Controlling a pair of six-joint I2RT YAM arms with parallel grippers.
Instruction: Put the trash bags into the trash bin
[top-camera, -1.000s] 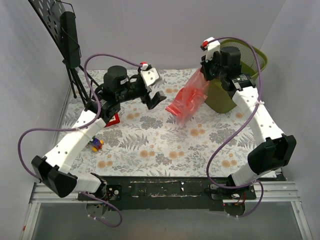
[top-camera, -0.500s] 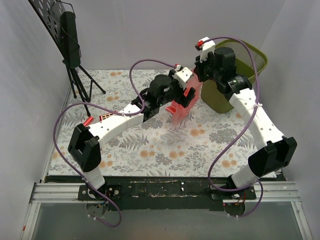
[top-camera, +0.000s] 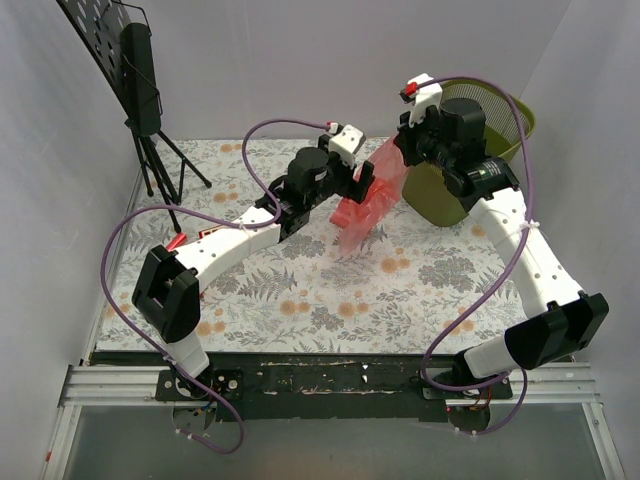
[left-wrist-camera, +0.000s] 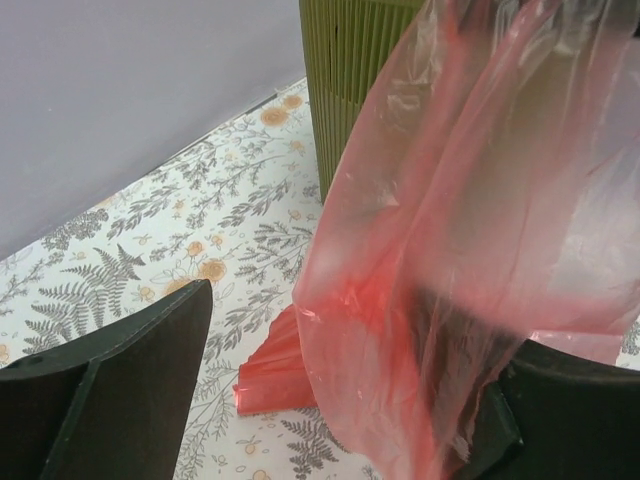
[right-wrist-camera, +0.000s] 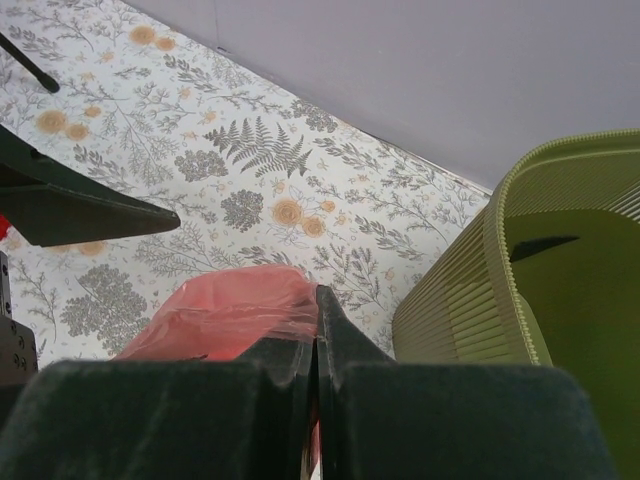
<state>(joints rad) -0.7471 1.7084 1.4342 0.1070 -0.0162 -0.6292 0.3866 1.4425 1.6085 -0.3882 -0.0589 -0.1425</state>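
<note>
The red trash bag (top-camera: 368, 205) is held up in the air over the far part of the tabletop (top-camera: 300, 290), a little to the right of its middle. It hangs loose and crumpled. Its lower end is seen close above the flowered surface, but whether it touches there cannot be told.

The upper edge of the bag is pinched by the right gripper (right-wrist-camera: 315, 345), whose jaws are pressed fully together on the thin plastic. From this grip the bag falls down and to the left, toward the left gripper (left-wrist-camera: 340, 400).

The jaws of the left gripper are spread wide, and the bag is found between them. In the left wrist view the plastic is draped in front of the right-hand finger (left-wrist-camera: 570, 400), while the other finger (left-wrist-camera: 130, 390) is kept apart from it. The bag is not clamped by these jaws.

The olive-green trash bin (top-camera: 485, 140) is placed at the far right corner of the tabletop, just beside the right gripper. The bag is outside the bin, at its left side. A black music stand (top-camera: 135, 70) is set at the far left corner.
</note>
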